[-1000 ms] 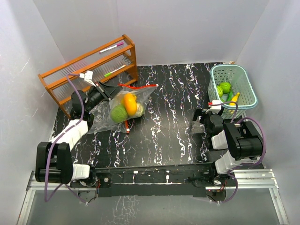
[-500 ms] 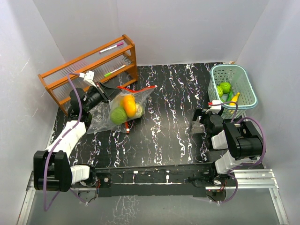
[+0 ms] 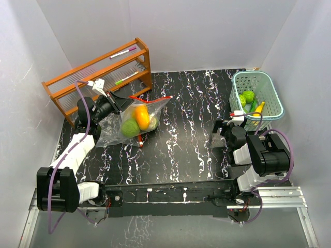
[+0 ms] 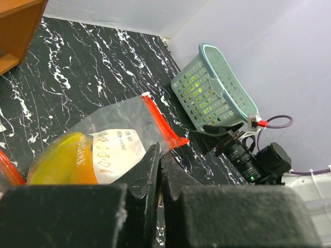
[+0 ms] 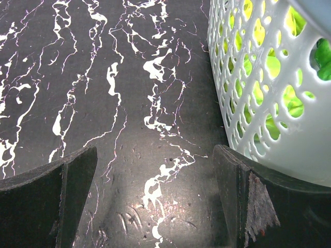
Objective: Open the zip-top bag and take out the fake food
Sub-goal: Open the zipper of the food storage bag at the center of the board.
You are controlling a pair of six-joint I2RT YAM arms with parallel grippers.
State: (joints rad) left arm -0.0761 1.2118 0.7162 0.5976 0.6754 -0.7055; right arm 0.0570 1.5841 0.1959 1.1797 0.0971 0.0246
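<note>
My left gripper (image 4: 159, 168) was pinched shut, apparently on the zip-top bag (image 3: 111, 129); the fake food (image 3: 140, 116) sat inside it. My right gripper (image 5: 155, 175) stood wide, empty, beside the basket (image 5: 292, 152).

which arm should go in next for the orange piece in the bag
Right, probably. The left tool is shut on the zip-top bag, pinching its edge, so it is busy. The right tool is open and empty beside the basket, free to reach over to the bag.

Glossy clear plastic bag (image 3: 110, 130), wooden rack (image 3: 66, 86) (smooth marbled tabletop (image 3: 181, 135))
</note>
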